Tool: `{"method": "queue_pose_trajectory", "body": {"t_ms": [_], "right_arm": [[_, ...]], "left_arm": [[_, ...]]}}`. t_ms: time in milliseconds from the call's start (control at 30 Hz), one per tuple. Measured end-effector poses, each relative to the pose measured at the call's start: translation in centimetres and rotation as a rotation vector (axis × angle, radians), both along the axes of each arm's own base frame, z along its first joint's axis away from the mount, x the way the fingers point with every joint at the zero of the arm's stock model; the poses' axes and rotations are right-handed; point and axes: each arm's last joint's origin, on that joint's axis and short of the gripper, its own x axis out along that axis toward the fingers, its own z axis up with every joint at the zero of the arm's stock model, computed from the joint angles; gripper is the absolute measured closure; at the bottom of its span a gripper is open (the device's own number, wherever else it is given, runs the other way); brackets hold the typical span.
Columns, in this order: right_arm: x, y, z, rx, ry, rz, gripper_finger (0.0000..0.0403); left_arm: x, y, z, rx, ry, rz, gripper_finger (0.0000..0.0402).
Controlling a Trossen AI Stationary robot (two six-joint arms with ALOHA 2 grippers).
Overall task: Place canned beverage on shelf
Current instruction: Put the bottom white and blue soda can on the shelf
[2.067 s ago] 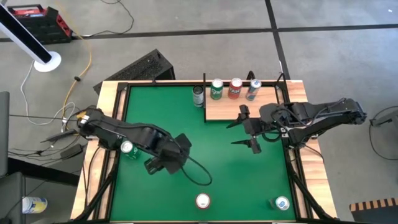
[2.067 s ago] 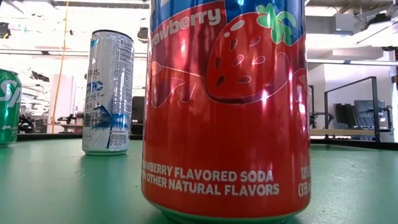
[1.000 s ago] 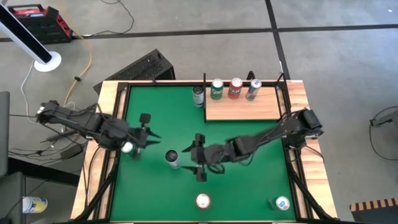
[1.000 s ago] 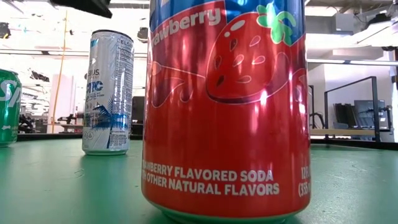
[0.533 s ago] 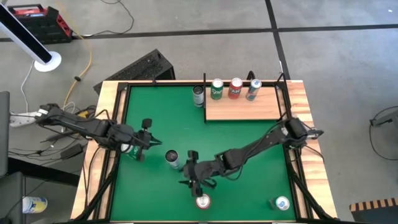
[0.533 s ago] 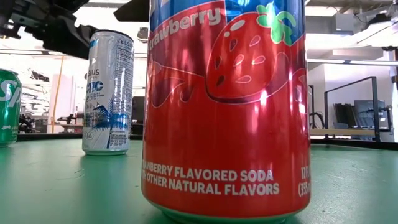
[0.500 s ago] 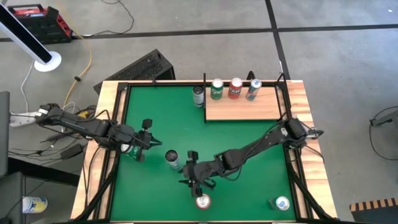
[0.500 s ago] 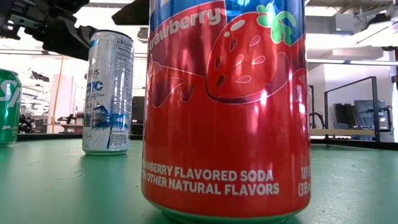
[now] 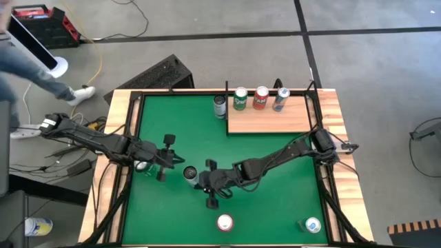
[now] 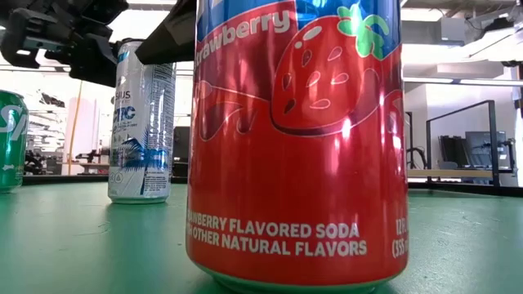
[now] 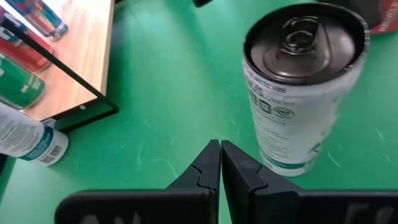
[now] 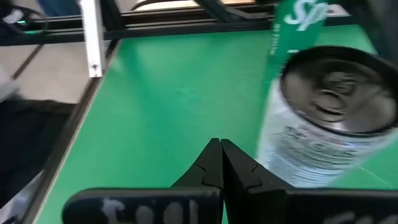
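Both grippers flank the silver can [image 9: 191, 175], standing upright on the green table [image 9: 275, 207] well toward the near side from the shelf [image 9: 267, 118]. The left gripper [image 9: 167, 160] and right gripper [image 9: 210, 184] each have fingers pressed together on nothing; the can sits beside, not between, them. To do this step well, 1 arm should back off, the other reopen, centre on the can's body, and close square. Compared with half a second earlier, the right gripper has pulled away from the red can [image 9: 224, 222] toward the silver one, and its fingers have closed.
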Motion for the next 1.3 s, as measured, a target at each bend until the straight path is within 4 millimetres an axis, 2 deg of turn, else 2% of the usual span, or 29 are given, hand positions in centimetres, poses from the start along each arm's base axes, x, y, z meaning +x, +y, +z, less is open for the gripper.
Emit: {"method": "queue_pose_trajectory", "body": {"t_ms": [300,767,1300], "right_arm": [[0.1,-0.4,0.0,0.0,0.001,0.008,0.0377],[0.8,-2.8,0.0,-0.032,-0.002,0.003,0.0381],[0.7,-3.9,-0.5,-0.043,0.062,-0.015,0.0384]], "left_arm": [[0.9,0.2,-0.2,-0.013,-0.019,-0.01,0.0401],[0.9,0.2,-0.2,-0.047,-0.007,-0.018,0.0401],[0.7,0.0,-0.5,-0.096,0.026,-0.085,0.0401]]}}
